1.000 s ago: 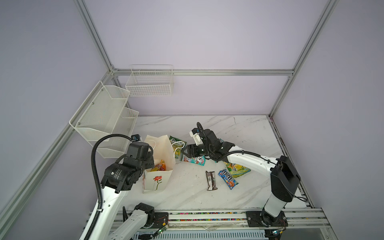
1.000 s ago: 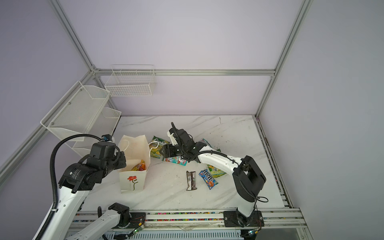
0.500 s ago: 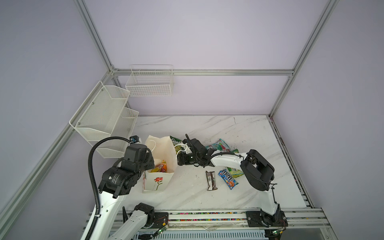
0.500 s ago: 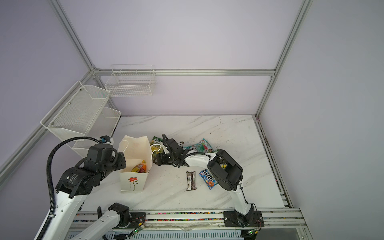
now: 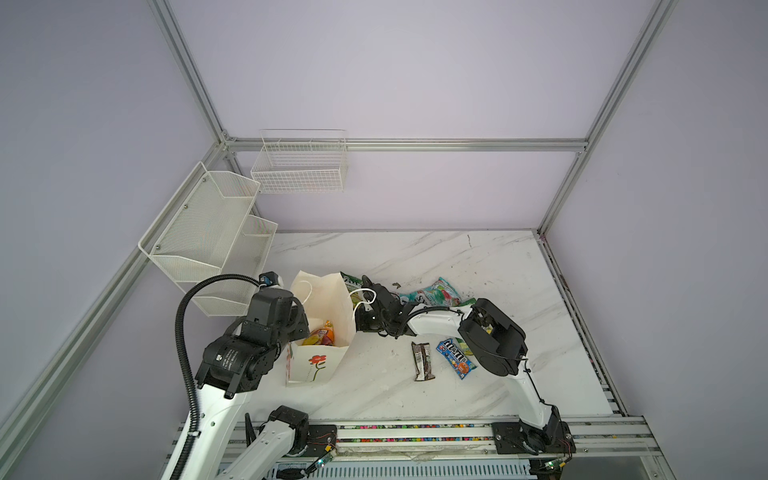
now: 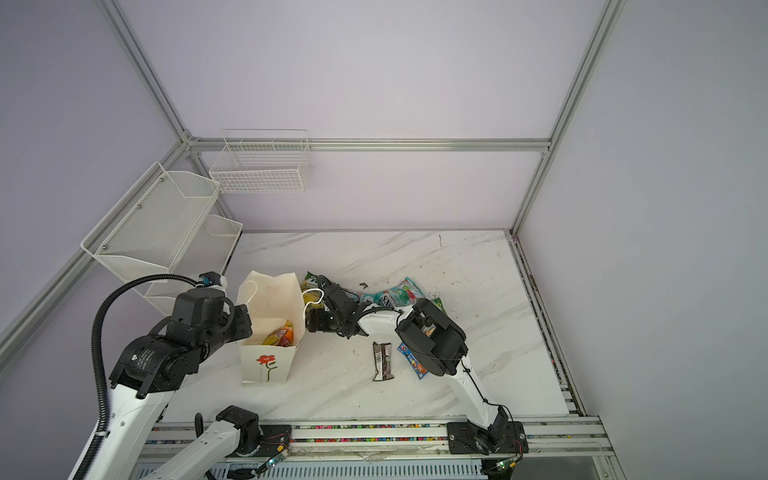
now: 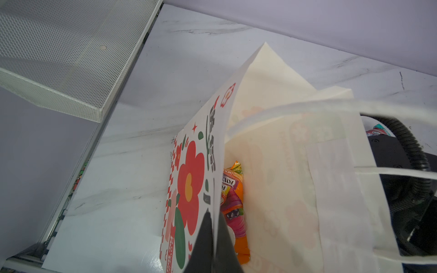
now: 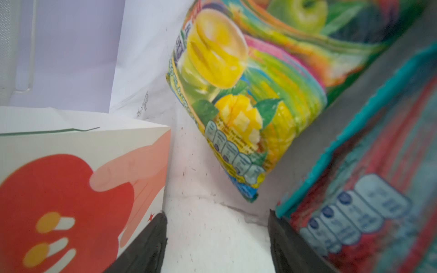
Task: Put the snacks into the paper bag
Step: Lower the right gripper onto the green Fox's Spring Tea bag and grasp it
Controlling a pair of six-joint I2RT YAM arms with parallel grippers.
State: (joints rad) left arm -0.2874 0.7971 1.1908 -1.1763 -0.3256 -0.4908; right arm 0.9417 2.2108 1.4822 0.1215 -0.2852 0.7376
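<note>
The left gripper (image 7: 214, 221) is pinched on one wall of the cream-white paper gift bag with red flower prints (image 7: 272, 165), keeping its mouth wide; an orange-purple glossy candy pouch (image 7: 234, 203) lies inside. The right gripper (image 8: 217, 224) stands spread and empty, low over the white marble tabletop (image 8: 201, 184) between the bag and a teal glossy pouch (image 8: 366, 189), a green mango-printed pouch (image 8: 236, 106) just ahead. That pouch looks light, soft and slippery; its flat sealed edge seems the surest place to pinch
</note>
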